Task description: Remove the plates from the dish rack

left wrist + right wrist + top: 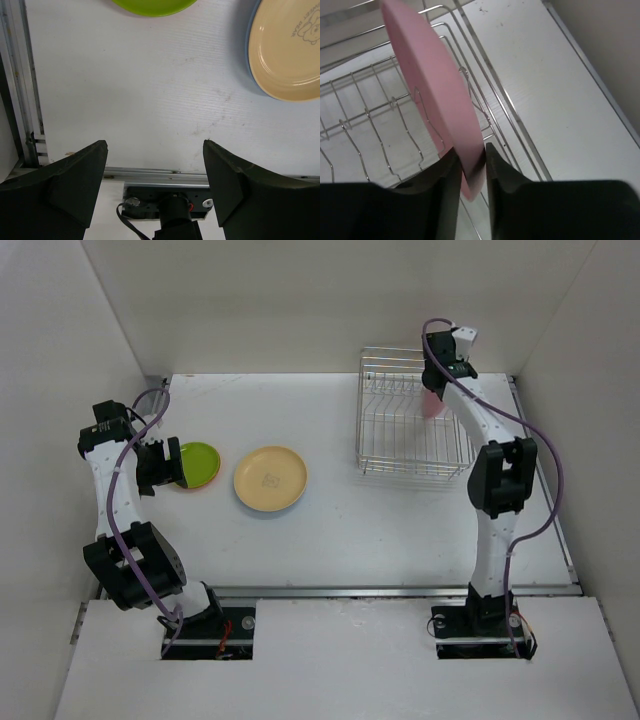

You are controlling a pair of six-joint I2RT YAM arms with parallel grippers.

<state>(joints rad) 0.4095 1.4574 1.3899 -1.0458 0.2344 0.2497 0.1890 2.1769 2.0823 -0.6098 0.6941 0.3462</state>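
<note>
Right gripper (470,165) is clamping the near rim of the pink plate (427,85), which is standing on edge inside the rack (410,420), at its far right corner, among the upright wires. Only a narrow strip of rim is sitting in that grip (a thin hold for a wide disc), so the plate is risking a swing or slip when lifted. Its lower edge could also be snagging a divider, dragging the rack along. Left gripper (155,150) is hovering spread and empty over the table (150,90), near the green plate (198,462) and yellow plate (270,477) lying flat there.
</note>
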